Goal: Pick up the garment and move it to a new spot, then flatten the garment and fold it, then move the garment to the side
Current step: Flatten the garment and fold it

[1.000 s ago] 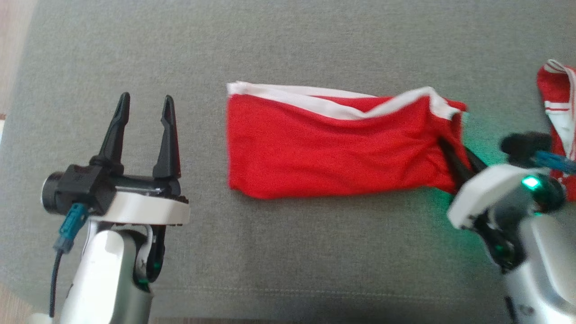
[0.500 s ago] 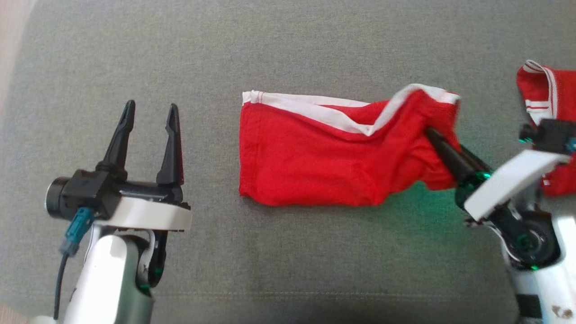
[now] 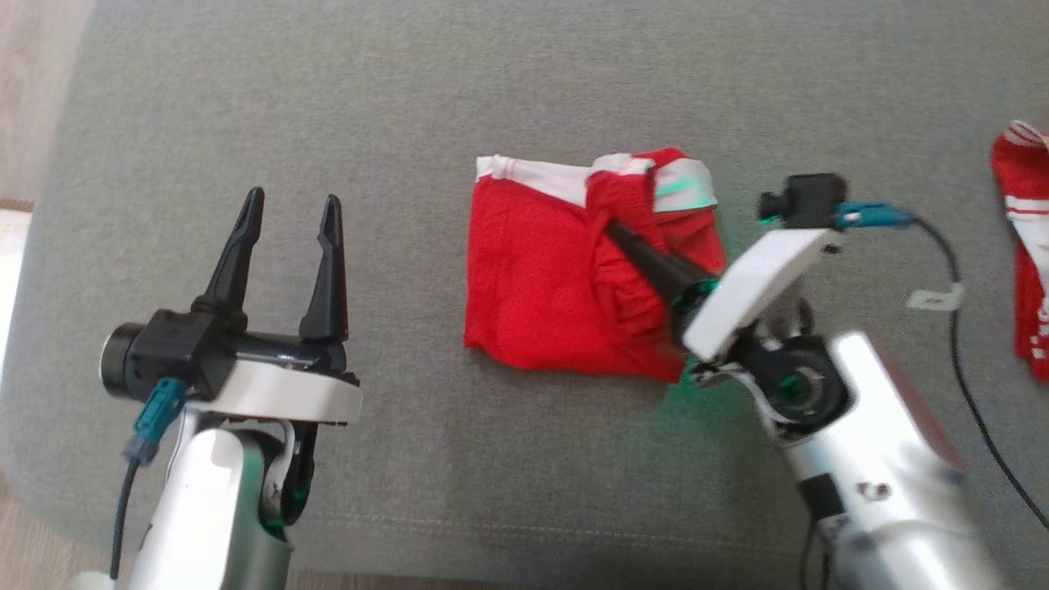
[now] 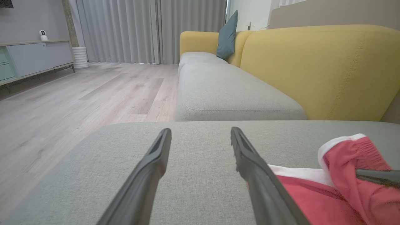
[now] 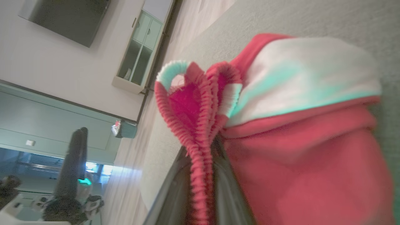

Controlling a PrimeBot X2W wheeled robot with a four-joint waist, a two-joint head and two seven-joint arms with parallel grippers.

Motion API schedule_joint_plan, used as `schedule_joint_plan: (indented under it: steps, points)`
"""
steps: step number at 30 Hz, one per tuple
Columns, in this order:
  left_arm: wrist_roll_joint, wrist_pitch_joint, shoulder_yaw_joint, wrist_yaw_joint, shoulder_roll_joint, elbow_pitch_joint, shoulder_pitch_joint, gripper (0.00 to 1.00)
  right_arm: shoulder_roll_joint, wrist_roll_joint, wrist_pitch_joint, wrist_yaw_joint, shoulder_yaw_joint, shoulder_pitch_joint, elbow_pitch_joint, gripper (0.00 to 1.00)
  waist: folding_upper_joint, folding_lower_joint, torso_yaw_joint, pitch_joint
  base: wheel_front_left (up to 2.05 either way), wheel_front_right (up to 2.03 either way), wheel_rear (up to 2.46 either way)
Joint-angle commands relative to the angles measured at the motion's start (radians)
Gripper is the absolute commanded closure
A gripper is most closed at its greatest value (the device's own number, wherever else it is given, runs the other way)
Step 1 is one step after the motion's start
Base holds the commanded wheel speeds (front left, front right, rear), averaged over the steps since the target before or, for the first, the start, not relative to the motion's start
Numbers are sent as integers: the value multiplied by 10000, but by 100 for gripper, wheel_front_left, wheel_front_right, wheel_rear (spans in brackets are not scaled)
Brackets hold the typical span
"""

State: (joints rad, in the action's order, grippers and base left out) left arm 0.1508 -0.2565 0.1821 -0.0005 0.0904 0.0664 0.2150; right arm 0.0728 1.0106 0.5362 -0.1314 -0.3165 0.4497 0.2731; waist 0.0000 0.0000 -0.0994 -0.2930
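A red garment [image 3: 533,295] with white trim lies on the grey cushion [image 3: 492,82], its right end lifted and doubled over to the left. My right gripper [image 3: 613,233] is shut on that bunched, ribbed edge above the garment's middle. From the right wrist, the garment [image 5: 297,140] is pinched between the fingers of the right gripper [image 5: 204,156]. My left gripper [image 3: 291,205] stands open and holds nothing, left of the garment and apart from it. Through the left wrist camera, the left gripper [image 4: 200,131] points across the cushion, with the garment [image 4: 312,200] at the lower right.
A second red-and-white cloth [image 3: 1024,270] lies at the cushion's right edge. A black cable [image 3: 959,344] trails from my right wrist. Beyond the cushion are the yellow sofa back [image 4: 312,68], a teal pillow [image 4: 226,36] and wooden floor [image 4: 62,93].
My right gripper has carried the garment's right end up and leftward over the rest, halving its length. The head camera has shifted a little. The left gripper stays open in place.
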Motion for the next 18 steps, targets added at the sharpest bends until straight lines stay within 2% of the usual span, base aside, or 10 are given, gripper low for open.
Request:
schedule_joint_plan:
  steps: [1,7,8,10,11,14,18]
  points:
    - [-92,-53,-296,-24,64,-283,310,0,-215,-287,-591,7,-587,495,101,100,0,0,-144,-54,0,0,0]
    - [-90,-53,-287,-45,-9,-221,344,0,-222,601,-2025,7,-2214,1072,1215,100,0,0,-315,-112,0,0,0]
    - [-96,-53,-289,-38,-33,-220,330,0,-223,612,-2534,7,-2532,1278,1607,98,0,0,-331,-113,0,0,0]
    - [-101,-53,-297,-34,-53,-232,321,0,-223,795,-2929,7,-2863,1436,1865,28,0,0,-333,-124,0,0,0]
    - [-106,-53,-304,-39,-59,-236,321,0,-223,884,-3117,7,-3046,1521,1939,0,0,0,-327,-131,0,0,0]
    - [-122,-53,-329,-54,-73,-241,327,0,-224,1123,-3849,7,-3628,1781,1852,0,0,0,-293,-153,0,0,0]
    - [-160,-53,-366,-82,-85,-271,331,0,-224,233,-5620,7,-4240,2221,1794,0,0,0,-221,-159,0,0,0]
